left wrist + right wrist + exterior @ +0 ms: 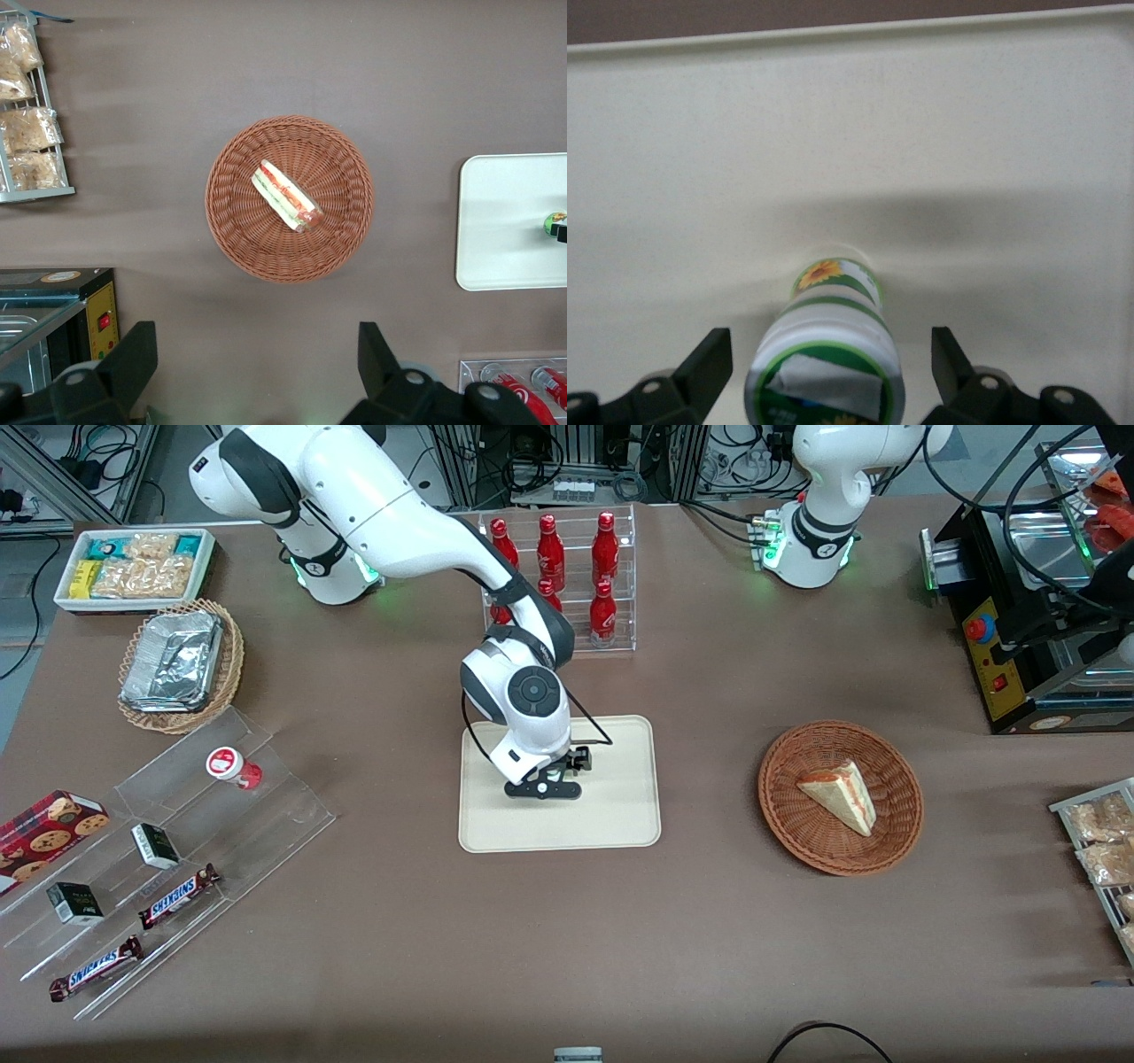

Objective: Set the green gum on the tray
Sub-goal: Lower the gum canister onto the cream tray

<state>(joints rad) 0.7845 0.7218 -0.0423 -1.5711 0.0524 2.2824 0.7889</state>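
Centrally on the brown tabletop (709, 921) lies the cream tray (620, 815), with the right arm's claw (551, 778) lowered over it. From the wrist, the claw's two fingers (709, 367) stand wide apart, one on each side of the green gum (828, 363), touching neither of its sides. The gum bottle stands upright on the tray floor; its white lid carries a green ring, and its label shows a yellow flower on green, with no legible writing. From the parked arm's camera, a small green-and-yellow part of the bottle (555, 220) shows on the tray.

Toward the working arm's end, a clear stepped stand (266, 797) carries a red-marked white-lidded bottle (232, 767), two small dark boxes, and two bars reading "SNICKERS" (177, 895). Red bottles (605, 545) fill a clear rack farther from the front camera than the tray. A wicker basket (895, 833) toward the parked arm's end holds a sandwich wedge (840, 795).
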